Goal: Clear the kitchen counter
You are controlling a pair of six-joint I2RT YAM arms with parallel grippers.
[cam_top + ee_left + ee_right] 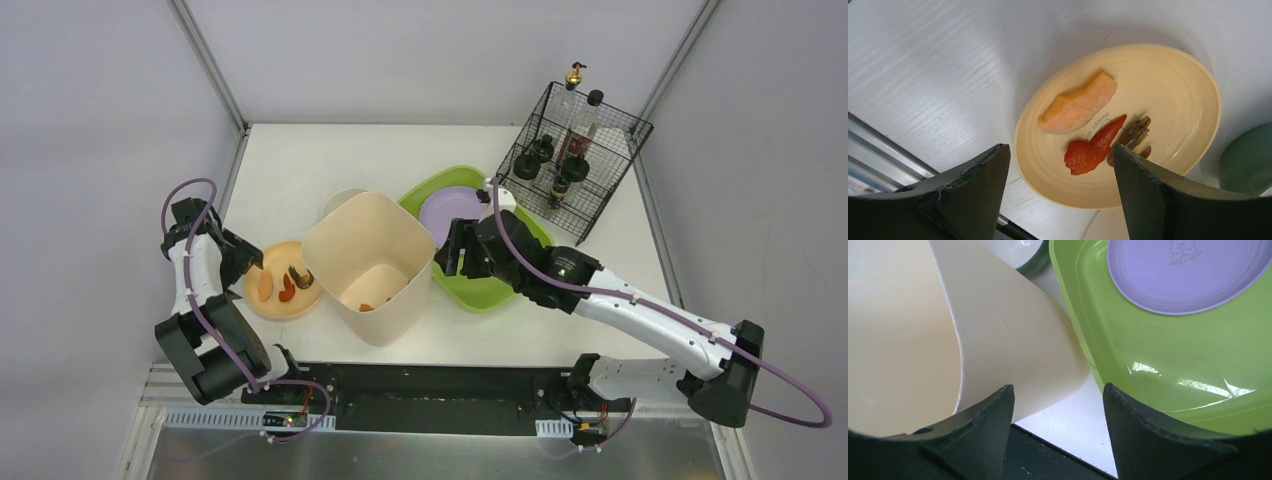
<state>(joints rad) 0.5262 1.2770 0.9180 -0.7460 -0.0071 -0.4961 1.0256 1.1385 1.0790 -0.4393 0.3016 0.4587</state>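
The worktop point(330, 160) lies beneath both pairs of fingers and is not yet cleared. The left fingers point(973, 190) are spread apart with nothing between them. Just ahead of their tips sits a cream plate point(1168, 90) holding a salmon piece point(1078, 105), a red pepper strip point(1093, 150) and dark scraps point(1138, 135). They look lined up to take the plate by its near rim, probably so the leftovers can be tipped out.

The right fingers point(1148, 430) are also apart and hold nothing. The wall of a cream bin point(1008, 330) stands ahead of one finger and a green tray point(1158, 355) ahead of the other. The bin stands close beside the plate, likely to receive scraps; a few already lie inside. Further out, a purple plate point(1188, 275) rests in the tray, seemingly collected there. A wire basket point(610, 190) of bottles stands well beyond.
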